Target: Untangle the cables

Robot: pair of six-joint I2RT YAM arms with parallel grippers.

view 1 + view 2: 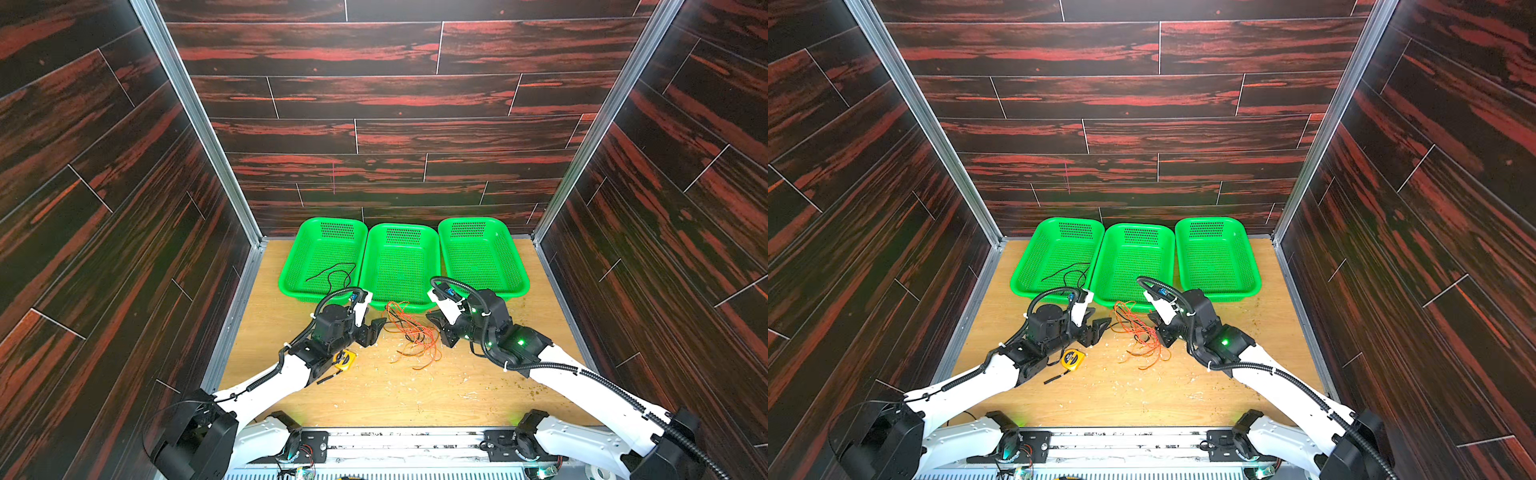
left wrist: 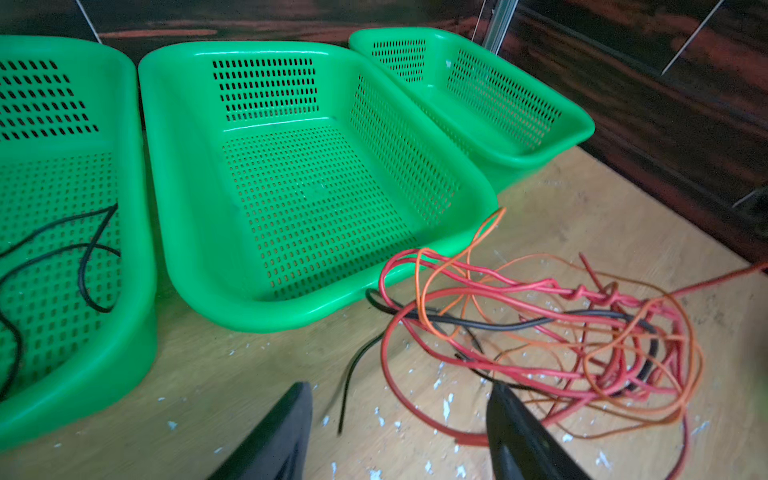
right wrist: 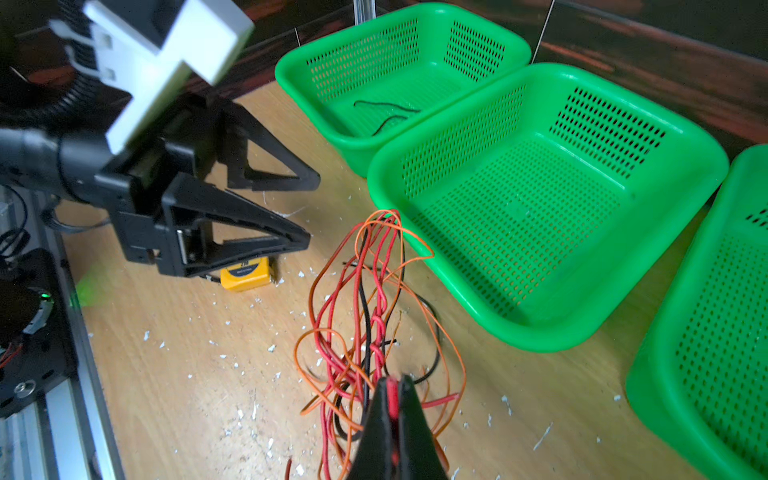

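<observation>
The right gripper [image 3: 392,384] pinches the red cable [image 3: 377,328] in the tangle. The left gripper [image 2: 399,388] hovers just beside the cables [image 1: 413,332] — its jaws spread.

Baskets [image 1: 403,237] wall the table's [image 1: 374,395] far edge; cables [image 1: 415,336] midway.

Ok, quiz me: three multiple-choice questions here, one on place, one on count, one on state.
1. A black cable lies in:
A) the left basket
B) the middle basket
C) the right basket

2. The table holds how many baskets?
A) two
B) three
C) four

3. The right jaws are:
A) wide open
B) shut on the tape measure
C) shut on the red cable

Answers:
1 A, it loops on that basket's floor.
2 B, three green ones stand in a row.
3 C, red shows pinched between them in the right wrist view.
</observation>
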